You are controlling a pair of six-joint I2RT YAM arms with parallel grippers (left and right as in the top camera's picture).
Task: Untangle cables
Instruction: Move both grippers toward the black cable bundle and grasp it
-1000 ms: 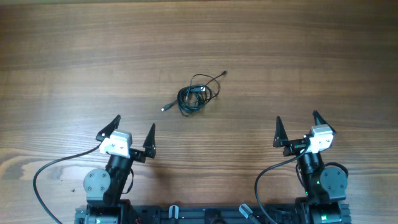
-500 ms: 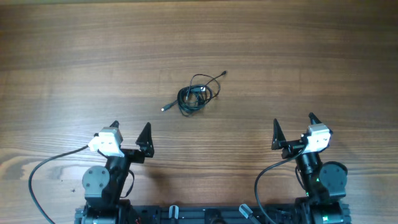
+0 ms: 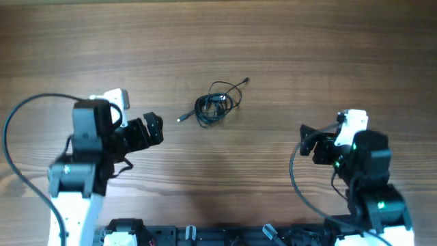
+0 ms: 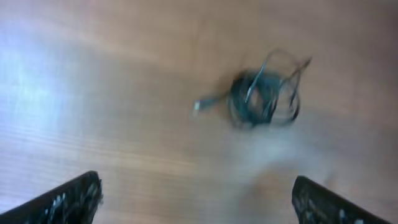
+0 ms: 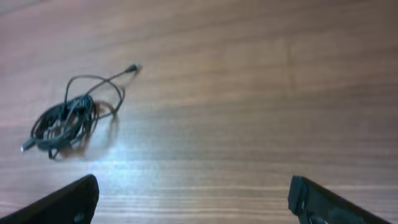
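The cables (image 3: 215,104) are a small tangled bundle of thin black wire on the wooden table, with one plug end sticking out to the lower left and another to the upper right. My left gripper (image 3: 153,130) is open and empty, to the left of the bundle and a little nearer than it. My right gripper (image 3: 307,143) is open and empty, well to the bundle's right. The bundle shows blurred in the left wrist view (image 4: 264,99), ahead of the wide-open left gripper (image 4: 198,199). It shows at the left of the right wrist view (image 5: 68,118), far from the open right gripper (image 5: 194,198).
The wooden table (image 3: 328,55) is bare around the bundle. Each arm trails a thick black cable, the left one (image 3: 20,116) arching out at the left. The arm bases stand at the near edge (image 3: 218,236).
Both arms have turned their grippers downwards from their rest poses. The left gripper has come hardly any nearer the bundle. The bundle has not moved.
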